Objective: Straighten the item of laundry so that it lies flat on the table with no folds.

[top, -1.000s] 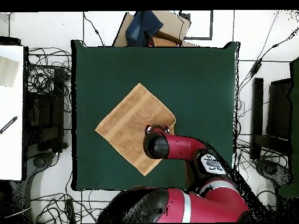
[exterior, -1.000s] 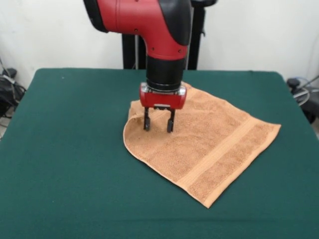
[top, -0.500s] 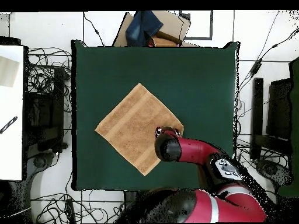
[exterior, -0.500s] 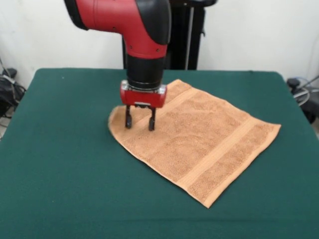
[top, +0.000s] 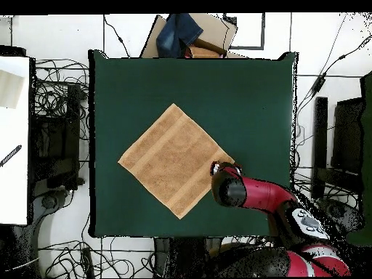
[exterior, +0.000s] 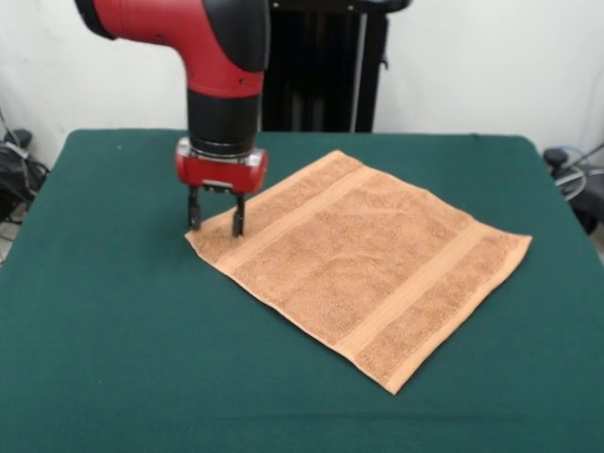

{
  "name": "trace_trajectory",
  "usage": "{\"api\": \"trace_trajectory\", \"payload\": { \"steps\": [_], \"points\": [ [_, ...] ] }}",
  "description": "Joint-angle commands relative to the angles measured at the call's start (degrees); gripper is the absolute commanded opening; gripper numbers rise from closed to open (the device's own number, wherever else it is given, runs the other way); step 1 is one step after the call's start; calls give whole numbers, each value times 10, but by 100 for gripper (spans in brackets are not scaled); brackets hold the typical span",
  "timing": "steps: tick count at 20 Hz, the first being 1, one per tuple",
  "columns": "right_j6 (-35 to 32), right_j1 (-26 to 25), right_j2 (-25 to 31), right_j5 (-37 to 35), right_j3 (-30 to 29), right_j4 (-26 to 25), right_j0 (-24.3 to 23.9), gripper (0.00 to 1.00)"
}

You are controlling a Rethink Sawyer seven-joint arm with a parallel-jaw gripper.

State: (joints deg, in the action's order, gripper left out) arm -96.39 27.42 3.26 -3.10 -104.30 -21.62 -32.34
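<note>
A small, soft, orange-tan square towel (exterior: pixel 363 260) lies spread out on the big table with the dark green cloth top (exterior: pixel 113 359). The towel sits like a diamond, with its corners pointing to the sides of the table. From the front, it is a little right of the middle of the table. It looks flat, and no part is folded over. Two flat woven bands run across it, one near the far left edge and one near the near right edge.

The red and black robot arm (exterior: pixel 212 47) comes down from the top left in the front view. Its claw, a red block with two short black fingers (exterior: pixel 214 219), points straight down at the left corner of the towel. The two fingers stand a little apart, with a gap between them. Their tips are right at that corner. They do not pinch the cloth.

From above, the towel (top: pixel 173 160) is near the middle of the green table (top: pixel 247 94), and the arm (top: pixel 254 195) covers the claw at the towel's right corner.
</note>
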Motion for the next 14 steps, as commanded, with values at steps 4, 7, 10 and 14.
{"api": "trace_trajectory", "payload": {
  "steps": [4,7,10,14],
  "points": [
    [-19,50,64,-72,-22,-19,8,100],
    [-33,94,85,-73,-54,-5,-4,100],
    [-29,140,108,-84,-76,3,-23,100],
    [-16,182,126,-119,-82,15,-35,100]
  ]
}}
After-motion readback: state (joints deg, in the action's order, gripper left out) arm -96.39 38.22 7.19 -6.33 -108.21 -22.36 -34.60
